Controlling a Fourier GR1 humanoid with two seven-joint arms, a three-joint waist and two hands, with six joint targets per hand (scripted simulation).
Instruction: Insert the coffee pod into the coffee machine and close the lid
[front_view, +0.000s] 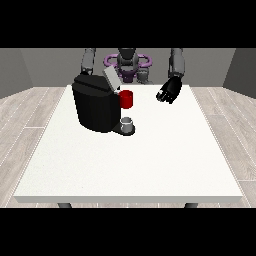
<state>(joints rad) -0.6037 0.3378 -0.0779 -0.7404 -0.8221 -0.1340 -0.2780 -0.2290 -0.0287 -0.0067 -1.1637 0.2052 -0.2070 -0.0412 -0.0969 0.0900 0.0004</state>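
Observation:
The black coffee machine (95, 105) stands on the white table (130, 165), left of the middle, with its grey lid (110, 77) tilted up. A red thing at the machine (126, 99) sits under the raised lid, on the machine's right side. A small grey thing (128, 123) rests on the machine's low base, below the red thing; I cannot tell whether it is the pod. The hand at the view's right (169, 91) hangs above the table's far edge, right of the machine, its fingers relaxed and holding nothing. The other hand is hidden behind the machine.
The robot's torso (127, 62) stands behind the table's far edge. The arm at the view's left (88, 60) drops down behind the machine. White tabletop spreads in front of and to the right of the machine, with wooden floor around it.

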